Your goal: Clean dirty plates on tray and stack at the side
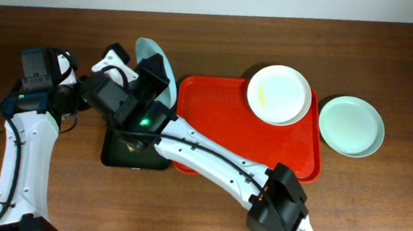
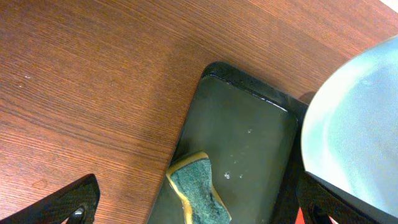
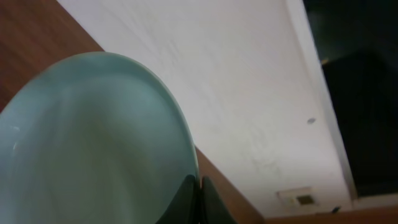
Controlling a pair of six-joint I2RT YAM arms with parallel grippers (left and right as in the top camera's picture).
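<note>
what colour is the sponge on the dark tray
The sponge is green with a yellow edge; left wrist view.

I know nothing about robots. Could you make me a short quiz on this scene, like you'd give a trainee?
1. True or false: the white plate sits on the red tray.
2. What lies in the dark green tray? A) a sponge B) a fork C) a cup
3. Fill in: the right gripper holds a tilted mint plate by its ____.
Key: 1 true; 2 A; 3 rim.
</note>
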